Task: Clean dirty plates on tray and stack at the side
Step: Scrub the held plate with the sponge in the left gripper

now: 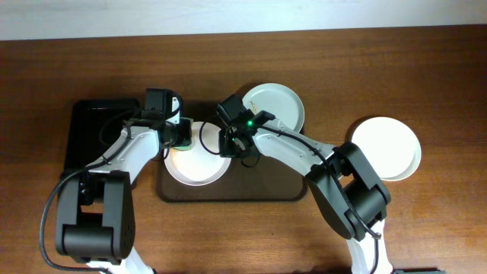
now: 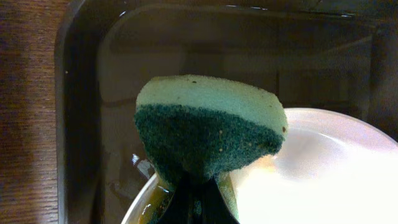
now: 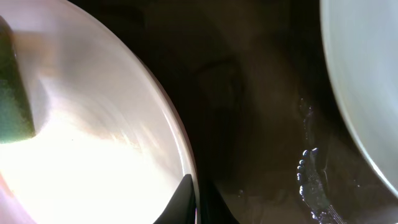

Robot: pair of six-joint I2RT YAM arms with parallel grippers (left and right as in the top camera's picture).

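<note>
Green sponge (image 2: 208, 130) is clamped in your left gripper (image 1: 181, 133), over the white plate (image 1: 196, 164) on the tray (image 1: 228, 192). Your right gripper (image 1: 232, 141) seems closed on its rim. This looks like the scrubbing step; next, wipe firmly and steady the plate.

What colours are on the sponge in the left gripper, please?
Two-layer sponge: pale green foam, dark green scourer; left wrist view.

My brown wood table (image 1: 426, 228) holds the dark tray (image 1: 251, 189) in the middle, a black tray (image 1: 85, 129) left, a white plate (image 1: 386, 148) right.
</note>
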